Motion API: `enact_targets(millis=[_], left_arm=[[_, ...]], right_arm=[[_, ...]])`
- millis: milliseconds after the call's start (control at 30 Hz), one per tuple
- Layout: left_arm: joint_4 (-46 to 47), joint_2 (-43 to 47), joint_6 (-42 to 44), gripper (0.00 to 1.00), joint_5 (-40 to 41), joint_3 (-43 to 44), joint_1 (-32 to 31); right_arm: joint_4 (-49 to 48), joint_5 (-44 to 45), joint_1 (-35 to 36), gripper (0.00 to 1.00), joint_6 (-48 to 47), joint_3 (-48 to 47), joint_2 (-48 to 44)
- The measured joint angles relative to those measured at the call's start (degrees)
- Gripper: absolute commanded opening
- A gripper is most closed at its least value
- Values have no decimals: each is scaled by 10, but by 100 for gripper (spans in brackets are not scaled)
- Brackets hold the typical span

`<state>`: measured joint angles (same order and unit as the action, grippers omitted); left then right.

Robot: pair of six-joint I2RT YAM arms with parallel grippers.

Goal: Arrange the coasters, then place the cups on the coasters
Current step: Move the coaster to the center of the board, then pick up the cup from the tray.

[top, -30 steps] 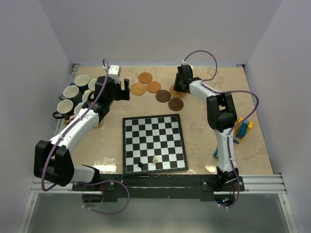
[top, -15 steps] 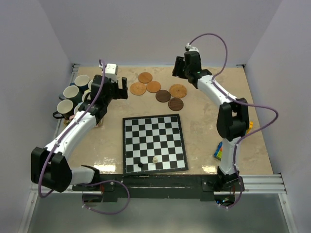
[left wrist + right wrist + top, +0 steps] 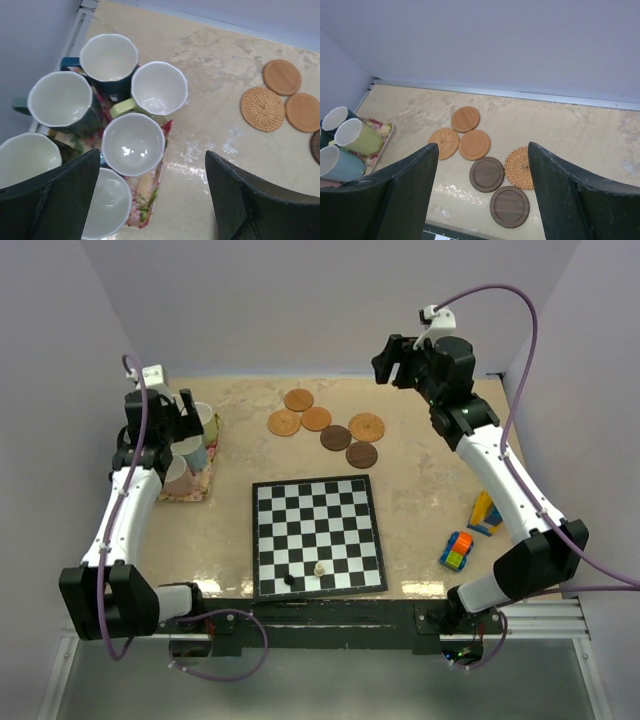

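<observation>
Both arms swing outward; right gripper [image 3: 395,360] rises off the coasters [image 3: 486,174] clustered far-centre, spread and empty; left gripper [image 3: 152,200] hovers spread, empty, over the cups [image 3: 133,144] crowded on the floral mat [image 3: 150,192]; descending, a finger could topple a neighbour.

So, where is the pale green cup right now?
In the left wrist view, the pale green cup stands on the floral mat at the left side of the table, nearest of the cups to the coasters.
</observation>
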<state>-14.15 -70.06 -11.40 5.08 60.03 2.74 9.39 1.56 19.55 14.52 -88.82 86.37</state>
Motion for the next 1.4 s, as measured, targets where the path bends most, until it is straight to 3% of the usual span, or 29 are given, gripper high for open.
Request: enact_targets(millis=[233,567,633,733,967,1333,1400], left_arm=[[-27,-101,-10,64,14,105,49],[-38,-281,16,61,14,221,93],[-40,-299,23,60,12,241,99],[-42,-321,35,52,0,274,112],[-51,-386,67,51,-17,337,134],[-71,-452,88,50,-33,357,135],[-67,-463,94,43,-33,367,135]], right_arm=[[1,-40,0,76,-3,10,-16],[5,-58,0,75,-7,21,-16],[4,-59,0,75,-7,21,-16],[4,-59,0,75,-7,21,-15],[5,-58,0,75,-9,21,2],[5,-56,0,74,-13,21,15],[5,-56,0,74,-13,21,16]])
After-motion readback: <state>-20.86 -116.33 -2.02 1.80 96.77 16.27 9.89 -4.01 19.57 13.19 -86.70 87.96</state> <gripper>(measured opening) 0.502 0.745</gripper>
